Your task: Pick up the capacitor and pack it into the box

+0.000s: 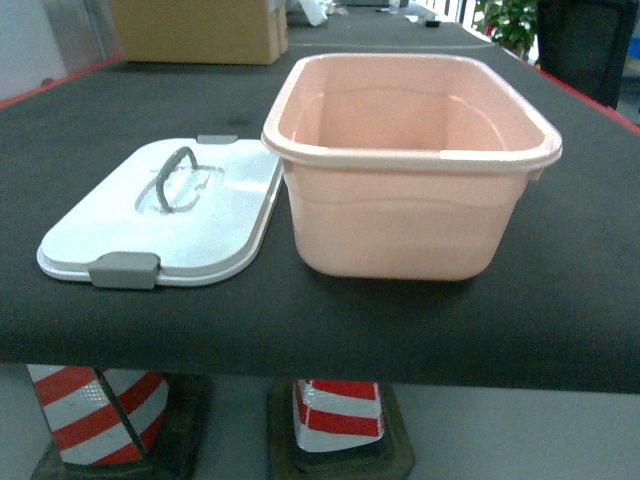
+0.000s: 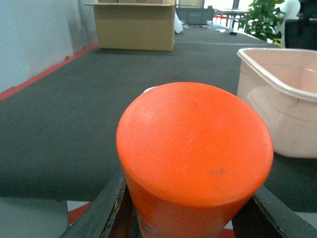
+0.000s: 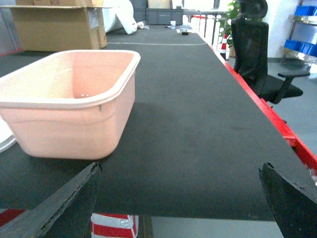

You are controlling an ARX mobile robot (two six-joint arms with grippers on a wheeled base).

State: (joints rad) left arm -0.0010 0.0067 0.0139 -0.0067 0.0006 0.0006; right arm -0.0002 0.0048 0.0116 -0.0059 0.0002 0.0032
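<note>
An orange cylinder, the capacitor [image 2: 194,148], fills the left wrist view, end-on toward the camera. My left gripper [image 2: 190,198] is shut on it, a dark finger against each side, just short of the table's front edge. The pale pink box [image 1: 400,158] stands open and looks empty on the black table; it shows to the capacitor's right as the box [image 2: 282,99]. Its white lid [image 1: 120,225] with grey clips lies flat to the box's left. My right gripper [image 3: 181,168] is open wide at the front edge, right of the box [image 3: 69,119], with nothing between its fingers. Neither gripper shows in the head view.
A brown cardboard carton [image 1: 200,30] stands at the table's far left. Red-and-white cones [image 1: 100,400] stand under the front edge. A black office chair [image 3: 257,59] sits off the table's right side. The table's edges are trimmed in red.
</note>
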